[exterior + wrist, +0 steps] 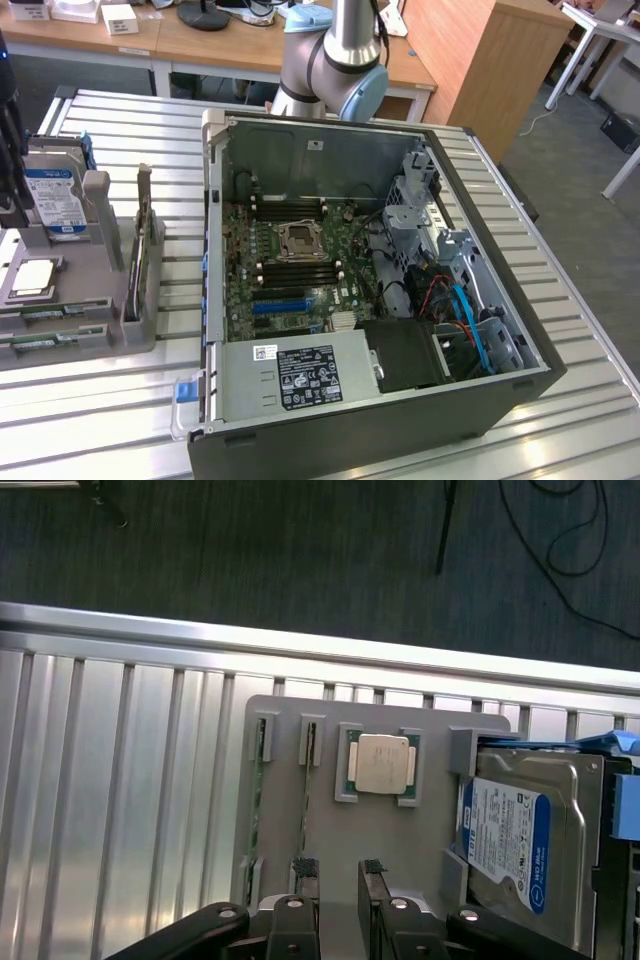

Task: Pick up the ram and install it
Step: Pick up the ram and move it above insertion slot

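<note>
Two ram sticks, thin green boards on edge, sit in slots of a grey fixture [330, 830]: one ram [257, 810] nearer the fixture's edge, the other ram [306, 800] beside it. My gripper [338, 872] hovers over the fixture, open, with nothing between the fingers. One fingertip [305, 868] lies over the end of the second stick. In the exterior view the gripper [10, 150] is a dark shape at the exterior view's left edge, above the fixture [120, 320], where the ram sticks [50, 316] lie low. The open computer case [400, 380] holds the motherboard [300, 270], with black memory slots [295, 268] around its CPU socket [298, 240].
On the fixture a square silver CPU chip [382, 763] sits next to the ram, and a silver hard drive [510, 850] with a blue-white label stands beyond it. The slatted metal table [560, 300] carries everything. The arm's base [335, 70] rises behind the case. Wooden desks stand at the back.
</note>
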Motion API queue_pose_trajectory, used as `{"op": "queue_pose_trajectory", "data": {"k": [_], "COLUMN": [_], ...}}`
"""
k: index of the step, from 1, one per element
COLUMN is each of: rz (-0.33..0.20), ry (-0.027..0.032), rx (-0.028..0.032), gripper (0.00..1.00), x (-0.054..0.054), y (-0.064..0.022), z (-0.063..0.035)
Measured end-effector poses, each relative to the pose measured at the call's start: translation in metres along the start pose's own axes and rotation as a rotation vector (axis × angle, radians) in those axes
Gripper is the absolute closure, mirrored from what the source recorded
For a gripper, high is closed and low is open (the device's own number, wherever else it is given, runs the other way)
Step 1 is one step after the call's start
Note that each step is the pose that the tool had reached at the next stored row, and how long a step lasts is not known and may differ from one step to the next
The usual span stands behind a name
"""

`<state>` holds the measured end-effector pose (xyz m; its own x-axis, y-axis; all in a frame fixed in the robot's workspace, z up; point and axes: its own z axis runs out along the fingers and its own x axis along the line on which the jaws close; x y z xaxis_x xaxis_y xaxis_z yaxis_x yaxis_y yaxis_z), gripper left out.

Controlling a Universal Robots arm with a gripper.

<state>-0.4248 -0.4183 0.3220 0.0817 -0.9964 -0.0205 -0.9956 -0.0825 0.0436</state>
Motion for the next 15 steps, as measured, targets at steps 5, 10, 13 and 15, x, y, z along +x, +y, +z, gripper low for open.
{"op": "queue_pose_trajectory", "data": {"k": [5, 10, 13, 15], "rz": [0.0, 0.0, 0.0, 0.0], "ry": [0.0, 0.0, 0.0, 0.0], "rx": [0.0, 0.0002, 0.0001, 0.0], "gripper": [0.7, 0.7, 0.7, 0.7], "x": [0.0, 0.0, 0.0, 0.001], "y": [-0.0003, -0.0007, -0.0009, -0.001], "z": [0.0081, 0.016, 0.0205, 0.0232]}}
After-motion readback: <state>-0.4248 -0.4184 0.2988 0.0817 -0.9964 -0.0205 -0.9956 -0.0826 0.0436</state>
